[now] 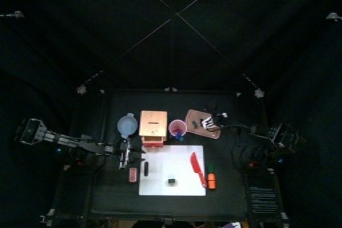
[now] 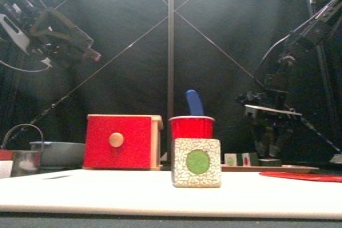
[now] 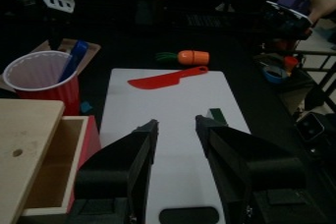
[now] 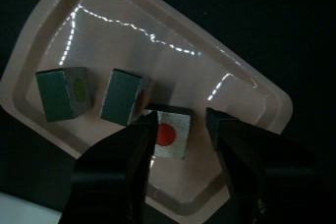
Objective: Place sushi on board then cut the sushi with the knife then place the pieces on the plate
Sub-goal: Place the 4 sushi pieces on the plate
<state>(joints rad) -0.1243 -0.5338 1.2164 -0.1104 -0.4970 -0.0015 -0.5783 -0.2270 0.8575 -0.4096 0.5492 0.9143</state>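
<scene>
Black curtains (image 1: pixel 80 42) ring the table (image 1: pixel 114 187) bearing white board (image 1: pixel 160 167) and pink plate (image 1: pixel 195 117)

This looks like a robotics lab booth. Black fabric curtains (image 1: pixel 171 32) close in a small black table (image 1: pixel 107 187), a jointed black robot arm on the left (image 1: pixel 60 139) and another on the right (image 1: pixel 274 135) reach over it, and a white plastic cutting board (image 1: pixel 167 172) lies between them.

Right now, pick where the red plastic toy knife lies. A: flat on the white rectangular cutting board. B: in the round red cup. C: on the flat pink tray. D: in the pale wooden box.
A: the red plastic toy knife lies flat on the white rectangular cutting board; only the blue toy knife stands in the round red cup.
</scene>
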